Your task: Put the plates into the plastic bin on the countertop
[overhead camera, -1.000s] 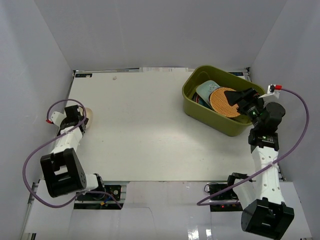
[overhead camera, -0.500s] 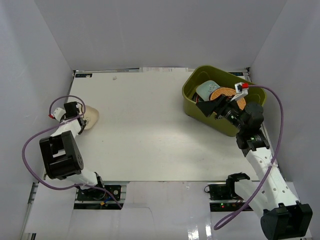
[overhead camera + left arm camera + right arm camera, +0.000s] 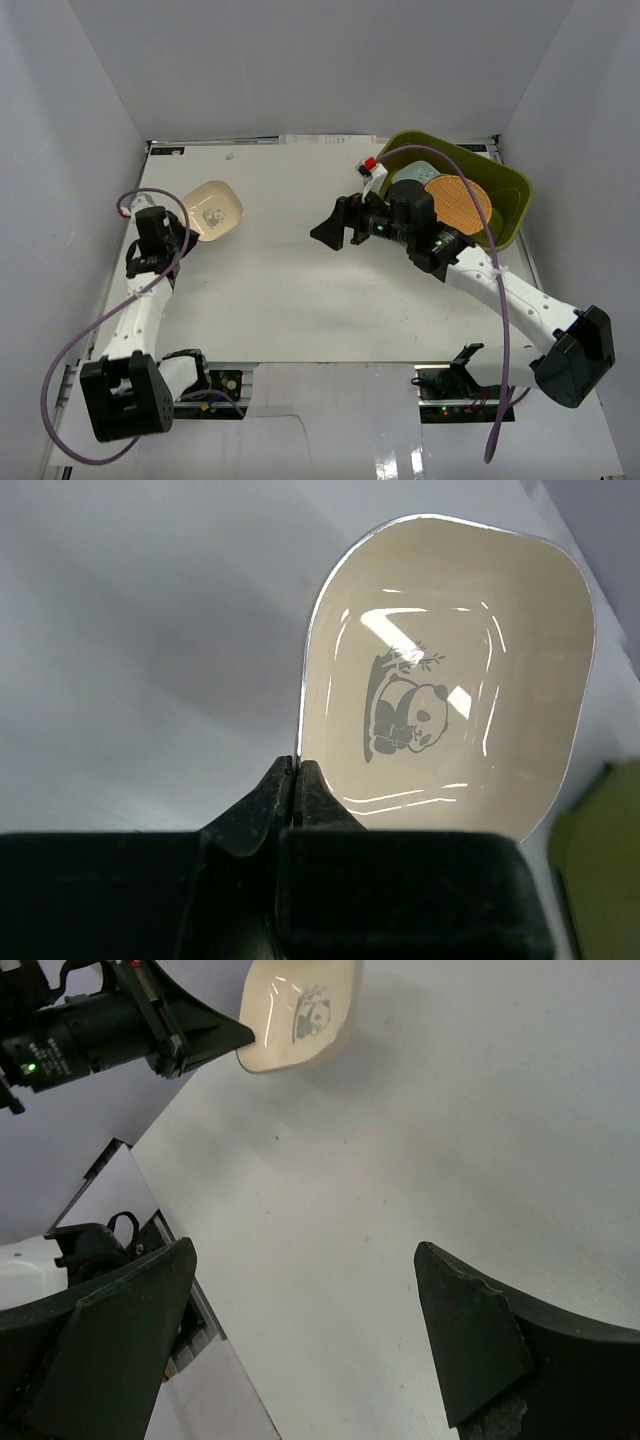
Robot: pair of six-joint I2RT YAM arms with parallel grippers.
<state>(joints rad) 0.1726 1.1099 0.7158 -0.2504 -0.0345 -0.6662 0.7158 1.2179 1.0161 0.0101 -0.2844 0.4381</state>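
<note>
A cream square plate [image 3: 212,211] with a panda print [image 3: 405,708] is lifted off the countertop [image 3: 270,290] at the left. My left gripper [image 3: 186,232] [image 3: 296,780] is shut on the plate's near rim. The same plate [image 3: 300,1010] shows at the top of the right wrist view, pinched by the left fingers. The olive-green plastic bin [image 3: 505,190] stands at the back right, with an orange plate [image 3: 458,203] and a teal plate [image 3: 408,183] inside. My right gripper [image 3: 335,228] [image 3: 305,1260] hovers open over the middle of the counter, with nothing between its fingers.
White walls [image 3: 70,150] close in the counter on the left, back and right. A purple cable [image 3: 430,152] arcs from the right wrist over the bin. The near edge of the counter and the arm bases [image 3: 200,380] lie below.
My left gripper shut on the cream plate and lifted it up and to the right. The right arm swung left out of the bin to the middle of the counter, still open.
</note>
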